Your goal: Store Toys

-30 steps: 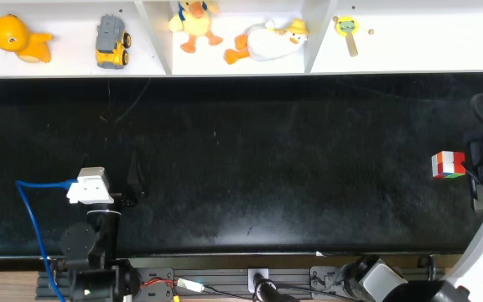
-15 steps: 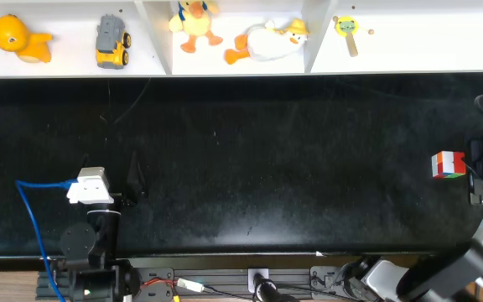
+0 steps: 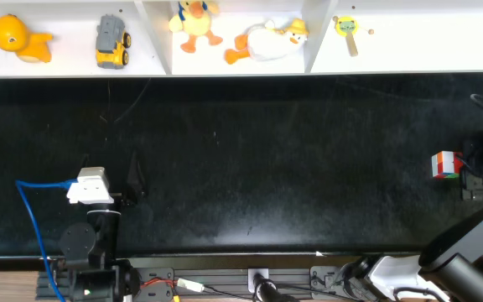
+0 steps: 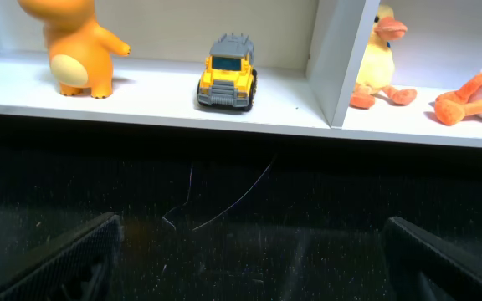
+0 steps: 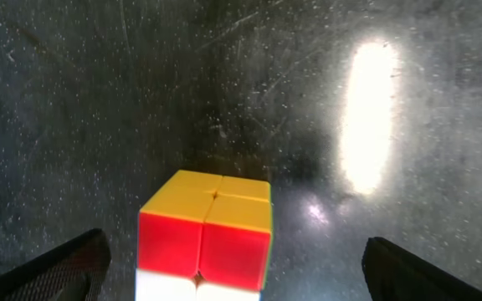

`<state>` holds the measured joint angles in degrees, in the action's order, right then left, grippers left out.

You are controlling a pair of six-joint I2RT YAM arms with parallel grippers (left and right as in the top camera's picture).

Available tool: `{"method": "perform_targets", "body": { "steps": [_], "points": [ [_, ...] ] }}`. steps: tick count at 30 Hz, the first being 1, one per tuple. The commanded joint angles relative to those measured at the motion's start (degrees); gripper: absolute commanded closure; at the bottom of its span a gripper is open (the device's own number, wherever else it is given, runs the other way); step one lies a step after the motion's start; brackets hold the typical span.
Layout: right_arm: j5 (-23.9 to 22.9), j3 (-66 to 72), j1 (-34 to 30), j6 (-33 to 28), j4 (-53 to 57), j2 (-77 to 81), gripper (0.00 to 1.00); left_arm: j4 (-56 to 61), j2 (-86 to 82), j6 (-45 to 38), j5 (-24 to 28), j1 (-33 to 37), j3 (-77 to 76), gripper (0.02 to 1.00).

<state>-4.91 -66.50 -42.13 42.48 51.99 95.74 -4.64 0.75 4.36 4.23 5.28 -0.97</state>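
At the right end of the black mat, the right gripper hangs wide open, holding nothing. The puzzle cube rests on the mat below its spread fingers, touching neither.

Two-by-two puzzle cube, with red, yellow and white faces showing, is sitting flat on the black table near its right edge.

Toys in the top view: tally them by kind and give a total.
Ducks: 2, one yellow plush duck, one white plush duck
Orange round-bodied animal figure: 1
Yellow and grey toy truck: 1
Small yellow toy on a stick: 1
Multicoloured puzzle cube: 1
Total: 6
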Motion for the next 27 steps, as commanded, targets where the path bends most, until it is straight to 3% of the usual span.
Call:
{"method": "perform_targets", "body": {
  "steps": [1,19,27],
  "points": [
    [-0.87,0.74,1.6,1.22,-1.6,1.27,0.003,0.28,-0.59,0.63,-0.35,0.22,0.5,0.02],
    [-2.45,0.79,6.69,2.25,-4.24,7.69,0.009,0.31,-0.59,0.63,-0.35,0.22,0.5,0.02],
    [-3.15,0.79,7.28,0.09,-4.7,9.05,0.08,0.28,-0.59,0.63,-0.35,0.22,0.5,0.02]
  ]
}}
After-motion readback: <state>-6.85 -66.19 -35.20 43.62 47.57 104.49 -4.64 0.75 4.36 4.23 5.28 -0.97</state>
